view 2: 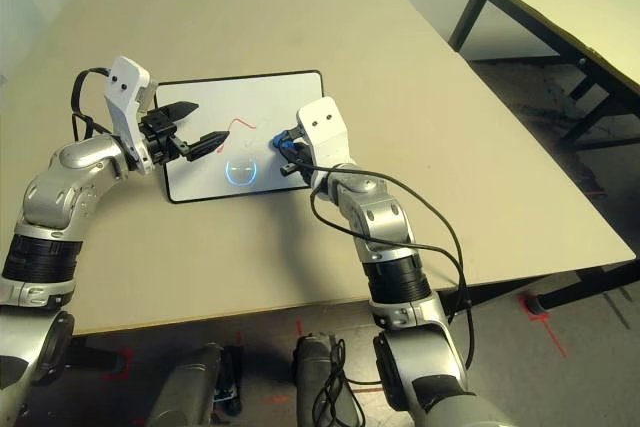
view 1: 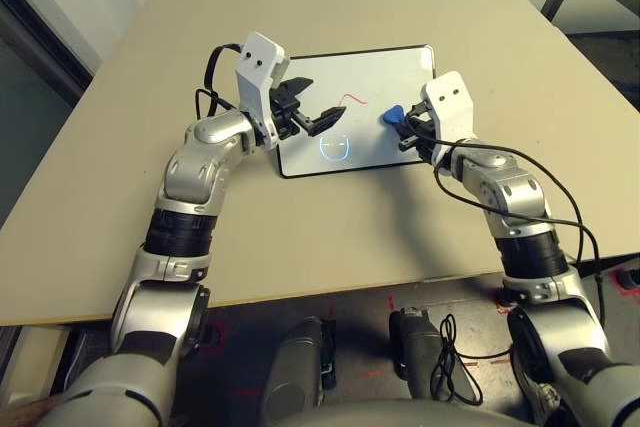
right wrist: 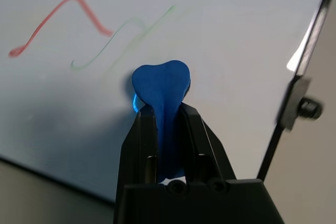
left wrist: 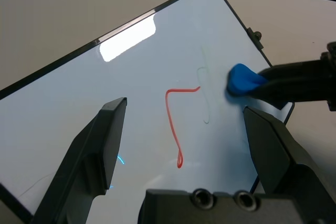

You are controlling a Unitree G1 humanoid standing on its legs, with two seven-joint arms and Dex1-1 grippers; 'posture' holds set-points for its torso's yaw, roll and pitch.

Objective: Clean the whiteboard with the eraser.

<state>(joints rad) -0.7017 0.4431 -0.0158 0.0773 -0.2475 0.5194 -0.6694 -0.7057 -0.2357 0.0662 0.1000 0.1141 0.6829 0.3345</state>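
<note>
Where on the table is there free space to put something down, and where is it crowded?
The table is bare beyond the whiteboard, on its right side out to the far right edge, and along the near edge between the forearms. It is crowded over the board, where the open left end effector and the right end effector, shut on the eraser, hover.

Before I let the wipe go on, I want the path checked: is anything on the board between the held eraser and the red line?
No objects, only marker. The right gripper is shut on the eraser, and between it and the red line the whiteboard shows only a faint green line. The left gripper hovers open by the red line.
</note>
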